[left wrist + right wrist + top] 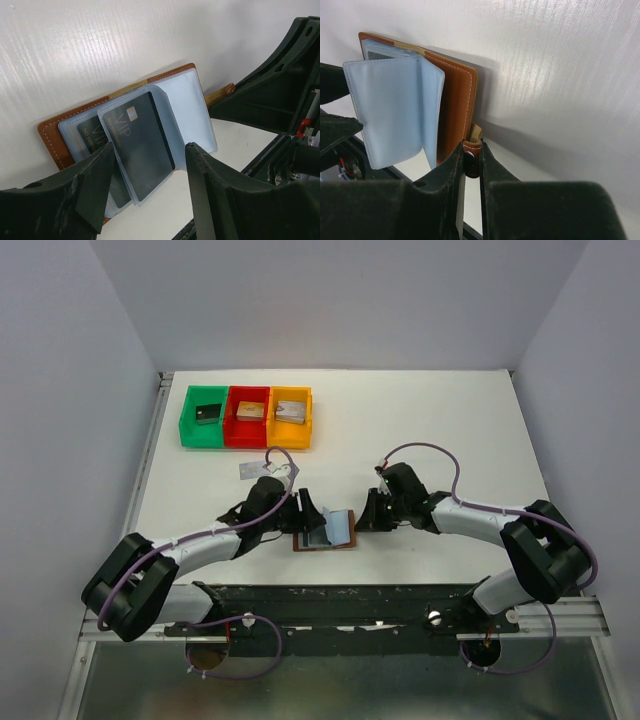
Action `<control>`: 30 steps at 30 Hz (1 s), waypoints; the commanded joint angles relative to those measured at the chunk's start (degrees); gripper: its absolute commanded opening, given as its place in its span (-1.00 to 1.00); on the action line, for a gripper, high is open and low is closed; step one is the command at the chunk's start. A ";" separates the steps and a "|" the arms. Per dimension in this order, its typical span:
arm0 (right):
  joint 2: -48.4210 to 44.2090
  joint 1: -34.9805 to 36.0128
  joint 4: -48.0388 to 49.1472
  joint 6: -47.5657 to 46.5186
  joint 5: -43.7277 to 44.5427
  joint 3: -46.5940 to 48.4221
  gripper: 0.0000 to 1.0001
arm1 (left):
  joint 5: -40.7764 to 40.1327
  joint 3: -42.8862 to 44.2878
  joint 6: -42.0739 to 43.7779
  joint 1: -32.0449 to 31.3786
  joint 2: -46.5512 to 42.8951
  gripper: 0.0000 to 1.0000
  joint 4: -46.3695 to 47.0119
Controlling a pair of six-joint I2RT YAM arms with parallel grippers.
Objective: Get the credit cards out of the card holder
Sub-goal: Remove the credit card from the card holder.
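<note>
The right jaws are clamped on the small leather snap tab point(472, 146) of the brown leather bifold card holder point(459, 95), which lies open on the white desk point(430, 430) between the two arms. The left jaws stand apart, one on each side of a black rectangular credit card point(142, 142) tucked in a raised light blue plastic sleeve point(192, 107). A second black card point(91, 136) sits in the sleeve behind. A small silvery grey card point(249, 471) lies flat on the desk beyond the left arm.
</note>
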 commanded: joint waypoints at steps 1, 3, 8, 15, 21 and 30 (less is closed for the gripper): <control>0.44 -0.01 1.40 0.15 -1.42 -0.03 -0.99 | -1.13 -1.17 -0.48 -0.64 -2.21 0.33 1.73; 0.35 0.07 1.49 0.32 -1.59 -0.03 -0.99 | -1.21 -1.35 -0.48 -0.64 -2.56 0.33 1.73; 0.27 0.07 1.67 0.32 -1.50 -0.21 -0.99 | -2.18 -2.40 -0.92 -0.64 -4.41 0.44 2.35; 0.35 -0.01 1.84 0.59 -1.86 -0.38 -0.99 | -1.12 -1.26 -0.47 -0.64 -3.97 0.45 2.17; -0.52 0.07 1.06 0.24 -1.15 -0.56 -0.99 | -4.63 -2.49 -1.79 -0.56 -5.81 0.45 0.07; -2.63 -0.01 -8.69 -3.54 7.89 1.46 -0.37 | -12.90 -5.74 -3.11 -0.47 -11.70 0.41 -7.14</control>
